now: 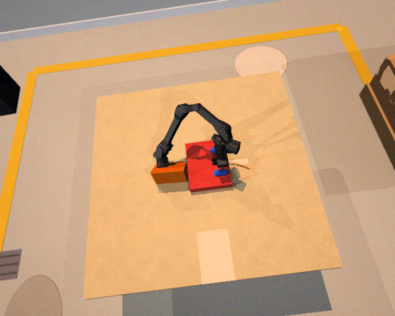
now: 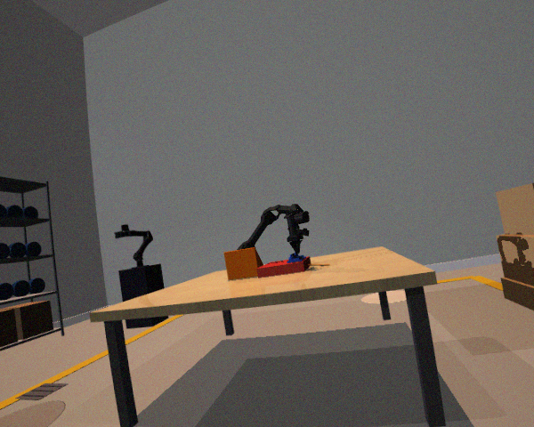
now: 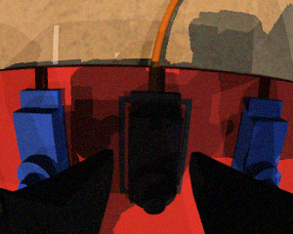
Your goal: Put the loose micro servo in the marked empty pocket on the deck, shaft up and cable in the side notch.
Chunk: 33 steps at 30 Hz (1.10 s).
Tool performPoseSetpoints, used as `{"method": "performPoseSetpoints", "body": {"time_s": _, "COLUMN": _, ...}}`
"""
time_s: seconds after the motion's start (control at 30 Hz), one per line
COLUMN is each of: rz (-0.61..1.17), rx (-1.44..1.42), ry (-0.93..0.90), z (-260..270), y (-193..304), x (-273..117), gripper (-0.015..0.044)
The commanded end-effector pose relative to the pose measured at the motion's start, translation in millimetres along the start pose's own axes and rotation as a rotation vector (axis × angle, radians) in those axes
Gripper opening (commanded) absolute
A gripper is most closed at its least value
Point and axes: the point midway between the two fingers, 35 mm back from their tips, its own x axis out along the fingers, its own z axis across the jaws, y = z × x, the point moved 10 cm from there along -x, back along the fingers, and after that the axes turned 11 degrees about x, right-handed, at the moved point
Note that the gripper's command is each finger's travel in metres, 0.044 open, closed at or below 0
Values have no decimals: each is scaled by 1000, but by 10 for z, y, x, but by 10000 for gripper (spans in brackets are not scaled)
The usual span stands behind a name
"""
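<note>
The loose micro servo (image 3: pixel 155 132) is dark in the wrist view and stands inside the marked pocket outline (image 3: pixel 122 146), its round shaft end toward the camera. Whether both ears lie flat is too dark to tell. Its orange cable (image 3: pixel 163 34) (image 1: pixel 240 165) (image 2: pixel 321 264) leaves along the dark side notch (image 3: pixel 156 80) and runs out past the edge of the red deck (image 1: pixel 201 176) (image 2: pixel 281 269) (image 3: pixel 0 122). My gripper (image 3: pixel 151 160) (image 2: pixel 296 253) is open, one finger on each side of the servo, with a visible gap at both sides. The top and exterior views hide the servo behind the gripper.
Two blue servos sit in the deck, one left (image 3: pixel 39 132) and one right (image 3: pixel 264 136) of the pocket, close outside my fingers. The orange block (image 1: pixel 170 175) (image 2: pixel 242 264) under the arm's base adjoins the deck. All stand on the wooden table (image 1: pixel 139 220) (image 2: pixel 203 294).
</note>
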Motion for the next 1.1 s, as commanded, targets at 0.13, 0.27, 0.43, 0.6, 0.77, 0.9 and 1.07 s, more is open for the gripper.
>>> {"method": "performPoseSetpoints", "body": {"time_s": 0.13, "rz": -6, "rx": 1, "ry": 7, "z": -48, "y": 125, "x": -158, "gripper": 266}}
{"method": "performPoseSetpoints", "body": {"time_s": 0.27, "rz": -5, "rx": 2, "ry": 17, "z": -168, "y": 556, "x": -475, "gripper": 371}}
{"method": "performPoseSetpoints", "body": {"time_s": 0.43, "rz": 2, "rx": -2, "ry": 8, "z": -234, "y": 1039, "x": -725, "gripper": 440}}
{"method": "performPoseSetpoints", "body": {"time_s": 0.6, "rz": -2, "rx": -1, "ry": 11, "z": -233, "y": 1040, "x": -741, "gripper": 440}}
{"method": "performPoseSetpoints", "body": {"time_s": 0.77, "rz": -70, "rx": 24, "ry": 55, "z": -203, "y": 1070, "x": -1047, "gripper": 440}}
{"method": "performPoseSetpoints", "body": {"time_s": 0.9, "rz": -89, "rx": 30, "ry": 67, "z": -192, "y": 1084, "x": -1129, "gripper": 440}}
{"method": "performPoseSetpoints", "body": {"time_s": 1.07, "rz": -89, "rx": 30, "ry": 67, "z": -192, "y": 1084, "x": -1129, "gripper": 440}}
